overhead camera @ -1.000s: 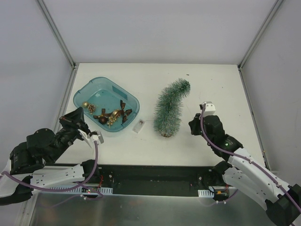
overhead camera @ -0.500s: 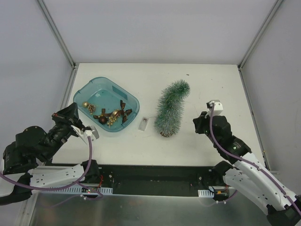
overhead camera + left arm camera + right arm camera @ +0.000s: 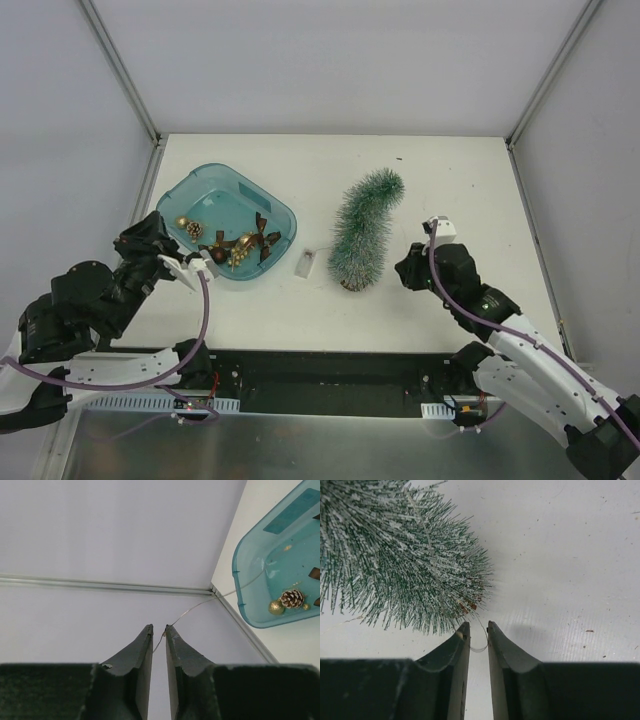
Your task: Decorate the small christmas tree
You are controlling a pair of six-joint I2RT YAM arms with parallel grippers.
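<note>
The small christmas tree stands at mid table, frosted green and bent at the top, on a brown base. It fills the top left of the right wrist view. My right gripper sits just right of the tree's base. Its jaws are nearly together on a loop of thin wire that leads into the branches. My left gripper is at the near left corner of the teal tray. Its jaws pinch the same kind of thin wire, which runs off over the tray rim.
The tray holds a pine cone, a gold ball, brown bows and gold beads. A small clear box lies on the table between tray and tree. Grey walls and metal frame rails close in the table.
The left gripper drew back to the left, then came forward to the tray's corner. The right gripper swung right, then back toward the tree. The clear box slid slightly right.
</note>
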